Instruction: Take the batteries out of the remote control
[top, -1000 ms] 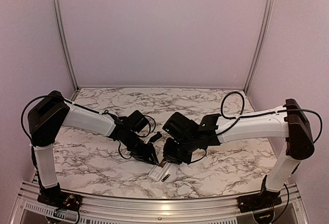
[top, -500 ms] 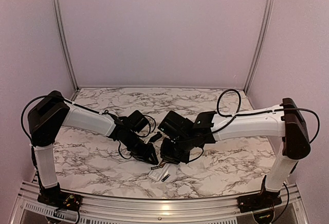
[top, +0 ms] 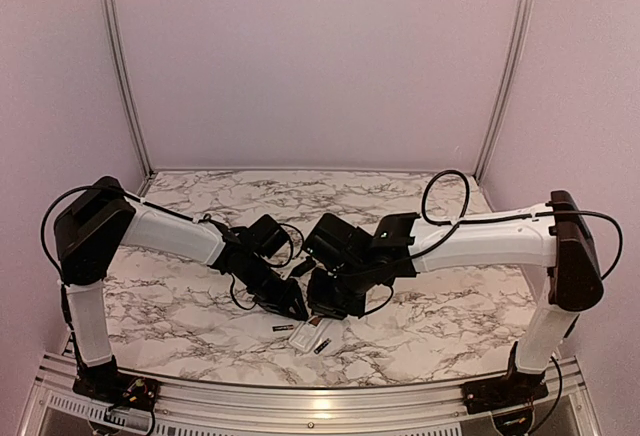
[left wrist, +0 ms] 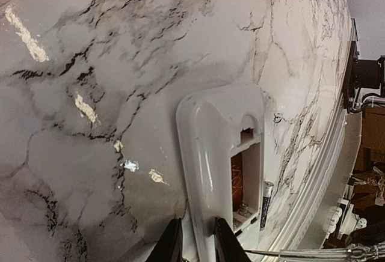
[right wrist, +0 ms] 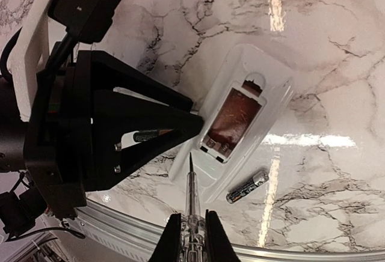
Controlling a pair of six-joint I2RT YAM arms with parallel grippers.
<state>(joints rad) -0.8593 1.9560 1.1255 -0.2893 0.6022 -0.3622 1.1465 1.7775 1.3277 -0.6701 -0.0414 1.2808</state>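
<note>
– Batteries (right wrist: 246, 187): where are they, and how will they handle?
– Both look out of the remote control (right wrist: 240, 115). One lies on the marble table (top: 450, 316) just beside the remote's long edge. Whether it touches, cannot tell. The second battery (right wrist: 147, 134) lies on the remote's other side, seen through the frame of the left gripper (left wrist: 195, 247). Judgement: light, stiff, smooth little cylinders that roll and slip easily. Best taken across the middle, with the jaws square to the axis.
– And the remote?
– It lies button-face down near the table's front edge, between the two arms. The recess (left wrist: 243, 184) faces up, orange inside, and looks empty. The shell is probably light hard plastic and likely to skate on the glossy top. The long side walls are the place to hold it, not the thin lip of the recess.
– Left claw?
– The fingers are nearly together, one on each side of the remote's side wall at its near end. It reads as pinched on that wall, pinning the remote down.
– Right claw?
– The right gripper (right wrist: 190, 241) is closed on a thin stick tool (right wrist: 190, 181), which points straight out from between the fingers. Its dark tip sits at the remote's rim, just short of the recess. Contact is too fine to tell. The tool carries nothing else.
– How far along?
– Judged from the empty recess, the unloading looks done.
</note>
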